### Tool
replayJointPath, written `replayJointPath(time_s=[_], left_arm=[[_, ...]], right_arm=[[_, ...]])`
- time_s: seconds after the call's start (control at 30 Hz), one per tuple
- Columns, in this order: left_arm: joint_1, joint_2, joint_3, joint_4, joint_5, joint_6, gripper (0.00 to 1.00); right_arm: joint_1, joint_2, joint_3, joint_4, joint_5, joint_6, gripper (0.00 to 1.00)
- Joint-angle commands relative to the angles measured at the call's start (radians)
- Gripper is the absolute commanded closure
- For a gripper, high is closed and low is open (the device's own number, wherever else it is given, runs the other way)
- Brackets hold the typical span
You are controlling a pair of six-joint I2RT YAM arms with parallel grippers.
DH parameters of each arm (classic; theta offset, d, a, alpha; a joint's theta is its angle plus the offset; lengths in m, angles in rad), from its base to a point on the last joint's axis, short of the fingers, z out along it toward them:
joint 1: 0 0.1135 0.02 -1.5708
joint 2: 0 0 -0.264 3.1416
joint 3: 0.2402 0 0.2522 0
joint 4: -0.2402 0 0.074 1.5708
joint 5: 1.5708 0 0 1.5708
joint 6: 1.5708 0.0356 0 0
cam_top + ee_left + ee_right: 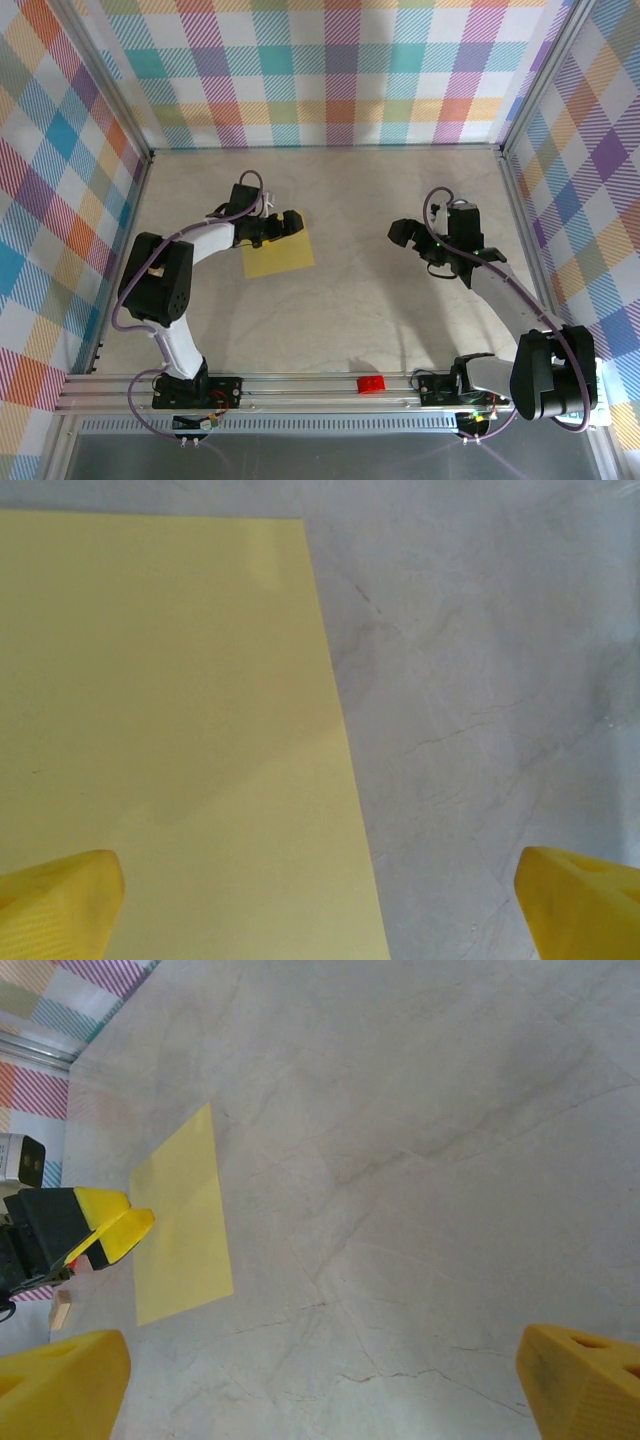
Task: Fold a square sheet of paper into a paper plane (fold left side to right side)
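From above, on the left half of the pale table (350,310): spot the square sheet of paper (280,256) lying flat and unfolded, slightly turned. Poised over its far edge, find the left gripper (283,224), jaws spread wide, gripping nothing. Well apart on the right half, note the right gripper (408,236), likewise spread wide and empty, over bare table. At the near rail, between the two arm bases, see a small red brick (371,384).

Through the left wrist camera: look down past two yellow fingertips (60,900) set far apart at the lower corners. Beyond them, see the sheet covering the left part, its straight right edge running up the middle, bare marbled table to the right. Cannot tell whether touching the paper.

Through the right wrist camera: past two widely parted yellow fingertips (585,1385), see the sheet flat at the left, with the left gripper's yellow finger (115,1230) overlapping its left edge. Near that, lower left, note a small tan block (62,1310).
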Motion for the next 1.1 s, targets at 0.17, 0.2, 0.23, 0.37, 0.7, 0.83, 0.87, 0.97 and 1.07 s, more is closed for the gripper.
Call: replayJointPath(time_s=[0.17,0.2,0.23,0.37,0.7,0.83,0.87,0.97,1.07], left_arm=[[-0.043,0.066,0.017,-0.089,0.041,0.026,0.0],[-0.05,0.073,0.016,-0.092,0.047,0.025,0.0],[-0.058,0.079,0.014,-0.097,0.051,0.025,0.0],[-0.114,0.084,0.0,-0.098,0.061,0.005,0.0],[-0.335,0.076,0.012,-0.076,-0.014,-0.11,0.0],[-0.401,0.07,-0.01,-0.021,-0.037,-0.206,0.0],[-0.415,0.068,-0.016,-0.004,-0.038,-0.23,0.0],[-0.447,0.059,-0.027,0.029,-0.041,-0.28,0.0],[-0.453,0.034,-0.042,0.066,-0.038,-0.303,0.0]], right_arm=[[0.007,-0.011,0.038,-0.057,0.045,-0.011,0.01],[0.007,-0.01,0.039,-0.06,0.048,-0.01,0.01],[0.006,-0.009,0.042,-0.063,0.052,-0.011,0.01],[0.007,-0.005,0.048,-0.076,0.065,-0.015,0.01],[0.008,-0.003,0.037,-0.085,0.09,-0.06,0.01],[0.008,-0.002,0.035,-0.096,0.121,-0.074,0.01],[0.008,0.0,0.033,-0.098,0.128,-0.076,0.01],[0.008,0.011,0.035,-0.101,0.137,-0.081,0.01],[0.008,0.022,0.038,-0.102,0.135,-0.082,0.01]])
